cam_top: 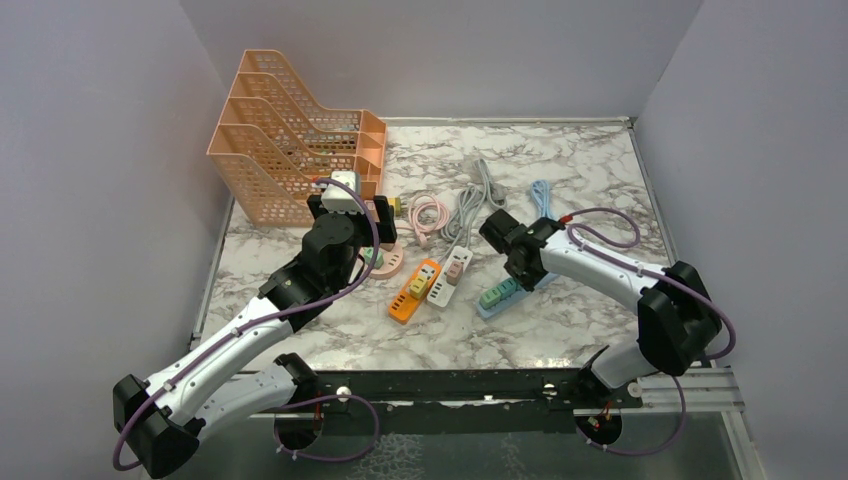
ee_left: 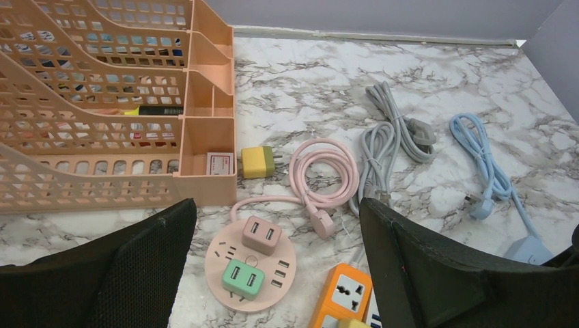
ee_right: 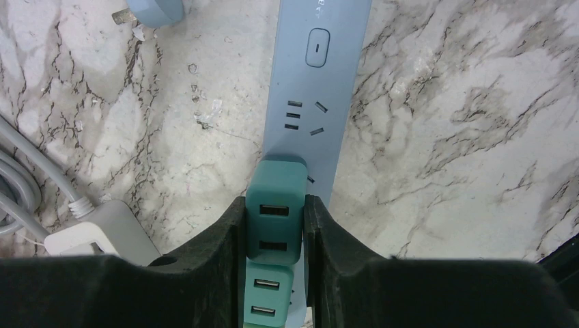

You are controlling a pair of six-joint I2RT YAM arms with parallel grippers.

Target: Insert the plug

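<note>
1. Table (cam_top: 560, 330): glossy slab in a white marble pattern with grey veining.
2. Right gripper (ee_right: 274, 208): two matt black, blunt-ended fingers, clenched on the flanks of item 3.
3. Teal plug block (ee_right: 275, 181): the task's piece. It is a dark teal plastic cuboid with rounded corners and two USB slots on its upper face. It stands on item 4 between the fingers, with a free group of socket slots just beyond it. Whether its pins are fully seated cannot be told.
4. Pale blue power strip (ee_right: 321, 89): long, flat, smooth bar with an oval switch toward its far end, lying right of centre on the table. A lighter green adapter (ee_right: 265, 301) sits on it, touching the teal block on the near side.
5. Orange power strip (cam_top: 405, 303): short and bright, carrying a yellow adapter (cam_top: 421, 287). A white strip (cam_top: 441, 291) lies just beside it.
6. Round pink hub (ee_left: 222, 263): a disc holding a dusty-pink cube adapter (ee_left: 261, 234) and a mint one (ee_left: 244, 279).
7. Left gripper (ee_left: 276, 205): black fingers, one with a woven-textured pad, spread wide and grasping nothing, poised over item 6.
8. Cables: pink coil (ee_left: 328, 171), bundled grey cable (ee_left: 389, 137) and looped blue cable (ee_left: 485, 164).
9. Yellow cube plug (ee_left: 257, 162): lies touching item 10.
10. Peach file rack (ee_left: 102, 116): lattice plastic with stepped compartments, at the far left.
</note>
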